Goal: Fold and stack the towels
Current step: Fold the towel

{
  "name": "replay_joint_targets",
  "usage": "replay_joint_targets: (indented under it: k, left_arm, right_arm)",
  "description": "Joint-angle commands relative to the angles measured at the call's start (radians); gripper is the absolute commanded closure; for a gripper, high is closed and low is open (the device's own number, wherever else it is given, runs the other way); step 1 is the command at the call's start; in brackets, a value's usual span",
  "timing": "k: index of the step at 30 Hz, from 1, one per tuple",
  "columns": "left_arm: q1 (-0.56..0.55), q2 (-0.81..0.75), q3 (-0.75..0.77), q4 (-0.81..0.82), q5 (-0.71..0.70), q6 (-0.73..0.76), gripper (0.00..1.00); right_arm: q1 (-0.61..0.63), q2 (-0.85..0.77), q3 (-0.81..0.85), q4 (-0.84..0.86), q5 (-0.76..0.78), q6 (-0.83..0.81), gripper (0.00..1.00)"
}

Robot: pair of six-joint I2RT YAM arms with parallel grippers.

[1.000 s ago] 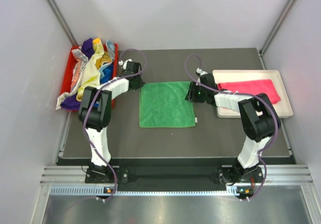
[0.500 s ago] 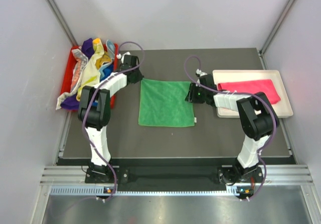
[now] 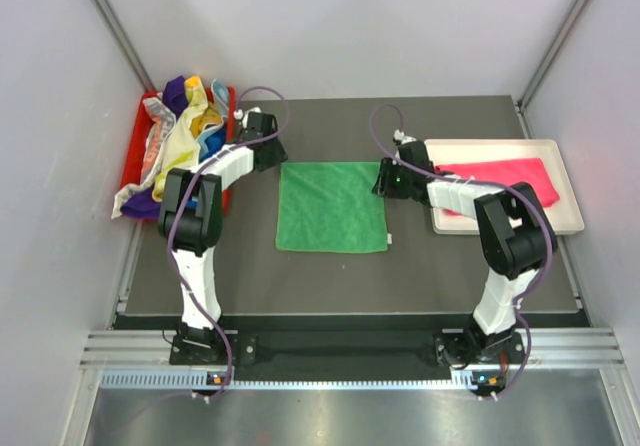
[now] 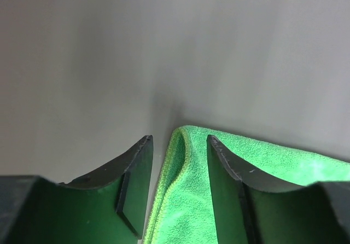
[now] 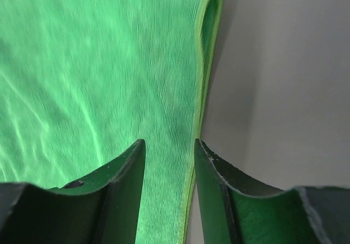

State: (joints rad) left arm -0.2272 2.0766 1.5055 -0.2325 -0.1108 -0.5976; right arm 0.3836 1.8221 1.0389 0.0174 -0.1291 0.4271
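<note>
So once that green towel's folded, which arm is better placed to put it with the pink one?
Right, probably. The right gripper sits at the green towel's right corner, next to the white tray holding the pink towel. The left gripper is across the towel, by the red bin.

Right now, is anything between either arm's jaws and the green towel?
Nothing visible does. The green towel lies flat on the table, and the wrist views show its edge sitting between the open left jaws and between the open right jaws.

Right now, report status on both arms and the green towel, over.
Left end effector open, straddling far-left corner of flat green square cloth towel. Right end effector open over its right edge. Nothing blocking either.
</note>
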Motion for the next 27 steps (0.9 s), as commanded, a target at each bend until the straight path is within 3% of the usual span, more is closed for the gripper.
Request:
replay_joint_targets:
  k: [1, 10, 19, 27]
  left_arm:
    - [0.005, -0.087, -0.005, 0.048, -0.01, 0.039, 0.5]
    - [0.005, -0.138, -0.085, 0.128, 0.158, 0.117, 0.48]
    - [0.003, -0.122, -0.08, 0.098, 0.197, 0.127, 0.5]
    - [-0.003, -0.164, -0.143, 0.056, 0.201, 0.082, 0.58]
  right_arm:
    - [-0.017, -0.024, 0.11, -0.014, 0.08, -0.034, 0.59]
    - [-0.04, 0.111, 0.253, -0.037, 0.155, -0.109, 0.56]
    - [-0.046, 0.218, 0.385, -0.068, 0.134, -0.09, 0.56]
    - [-0.046, 0.246, 0.415, -0.07, 0.106, -0.076, 0.76]
